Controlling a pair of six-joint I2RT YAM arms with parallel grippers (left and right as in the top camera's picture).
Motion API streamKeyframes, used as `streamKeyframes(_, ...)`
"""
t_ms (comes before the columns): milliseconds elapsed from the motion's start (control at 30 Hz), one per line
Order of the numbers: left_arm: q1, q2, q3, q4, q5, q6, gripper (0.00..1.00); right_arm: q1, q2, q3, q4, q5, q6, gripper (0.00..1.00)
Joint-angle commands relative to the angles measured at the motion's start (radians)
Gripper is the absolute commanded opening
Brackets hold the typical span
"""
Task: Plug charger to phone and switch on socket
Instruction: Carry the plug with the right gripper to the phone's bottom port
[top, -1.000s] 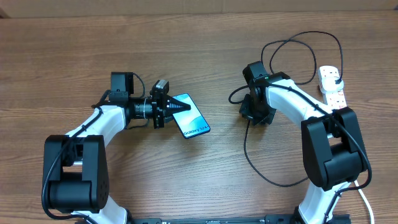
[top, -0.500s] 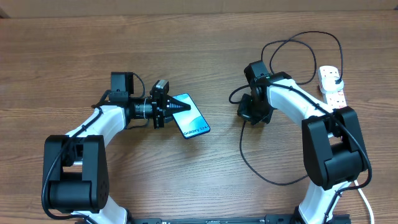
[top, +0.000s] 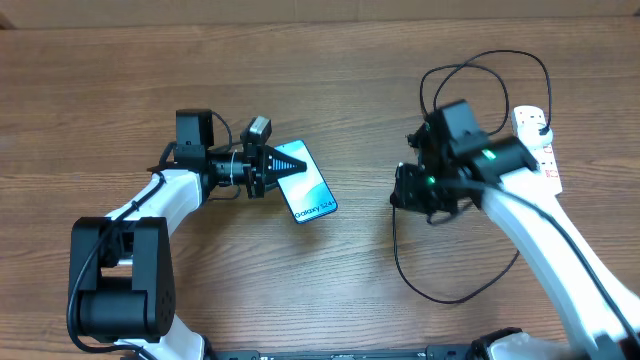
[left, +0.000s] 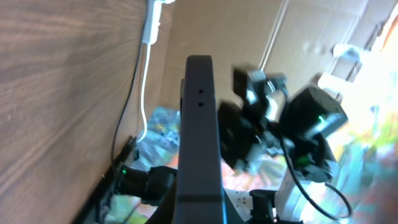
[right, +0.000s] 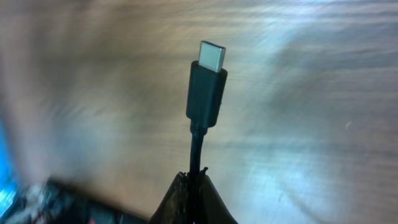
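The phone (top: 308, 186), with a lit blue-teal screen, is held on edge by my left gripper (top: 277, 169), which is shut on its upper left end. In the left wrist view the phone's dark edge (left: 198, 124) runs up the middle of the frame. My right gripper (top: 405, 190) is shut on the charger cable (top: 400, 255) and held above the table right of the phone. In the right wrist view the connector tip (right: 208, 81) sticks straight out from the shut fingers (right: 194, 180). The black cable loops back to the white socket strip (top: 537, 145), where its white plug (top: 541, 125) sits.
The wooden table (top: 300, 60) carries cable loops (top: 480, 70) at the back right, near the socket strip. The right arm (top: 540, 210) is raised and reaches across the right side. The left arm (top: 130, 210) is raised at the left.
The right arm has lifted and swung, its wrist now higher, carrying the cable end. The left gripper has turned the phone up and shifted it slightly.
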Motion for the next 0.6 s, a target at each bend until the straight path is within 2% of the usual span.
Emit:
streamKeyframes(0, -0.003, 0.007, 0.007, 0.09, 0.077, -0.015, 0.04, 0.06, -0.138, -0.011, -0.034, -0.149, -0.125, 0.04)
streamKeyframes(167, -0.026, 0.006, 0.007, 0.328, 0.078, -0.149, 0.04, 0.203, -0.286, -0.04, -0.009, -0.282, -0.13, 0.04)
streamKeyframes(267, -0.045, 0.006, 0.007, 0.454, 0.078, -0.25, 0.04, 0.308, -0.331, -0.062, 0.041, -0.279, -0.105, 0.04)
streamKeyframes(367, -0.068, 0.006, 0.007, 0.557, 0.078, -0.331, 0.04, 0.378, -0.331, -0.086, 0.087, -0.219, -0.016, 0.04)
streamKeyframes(467, -0.089, 0.006, 0.007, 0.603, 0.078, -0.381, 0.04, 0.414, -0.304, -0.111, 0.098, -0.148, 0.044, 0.04)
streamKeyframes(567, -0.105, 0.006, 0.007, 0.606, 0.078, -0.381, 0.04, 0.431, -0.269, -0.115, 0.101, -0.148, 0.044, 0.04)
